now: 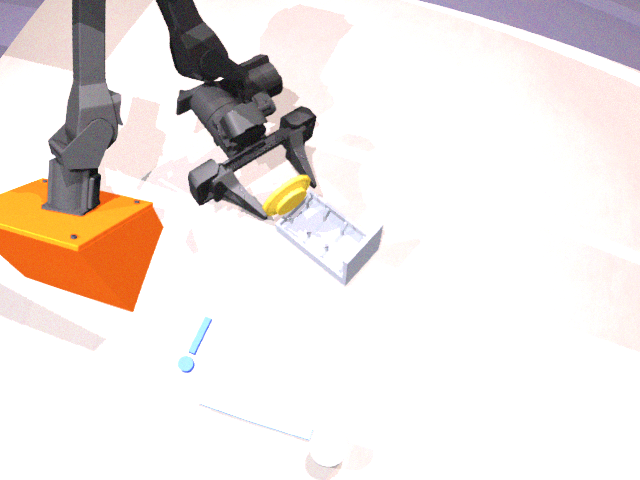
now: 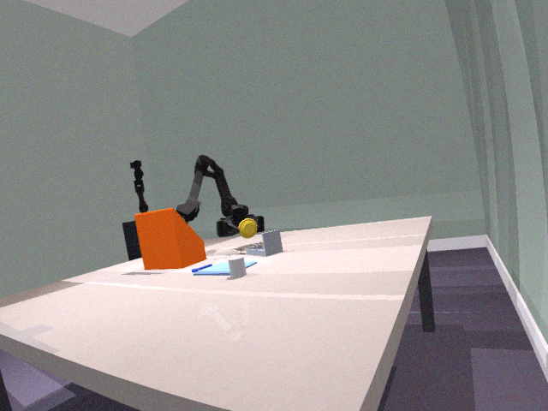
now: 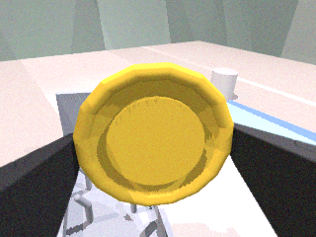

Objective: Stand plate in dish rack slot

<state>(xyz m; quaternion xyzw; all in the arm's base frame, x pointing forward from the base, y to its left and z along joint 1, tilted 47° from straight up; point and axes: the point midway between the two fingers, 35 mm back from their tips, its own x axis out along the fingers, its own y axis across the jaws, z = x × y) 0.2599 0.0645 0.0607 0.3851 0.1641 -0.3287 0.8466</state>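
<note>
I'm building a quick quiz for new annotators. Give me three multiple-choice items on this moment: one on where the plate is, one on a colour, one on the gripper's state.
1. Where is the plate?
A. Lying flat on the table
B. Held on edge at the near end of the dish rack
C. On top of the orange base

2. What colour is the pen?
A. Blue
B. Red
C. Green

3. What is the gripper doing?
A. Hanging open with nothing in it
B. Shut on nothing
C. Shut on the plate

Answers: 1 B, the top view shows the plate upright between the fingers at the rack's end; 2 A, it lies blue beside the pale sheet; 3 C, the wrist view shows both fingers pressing the plate's rim.
</note>
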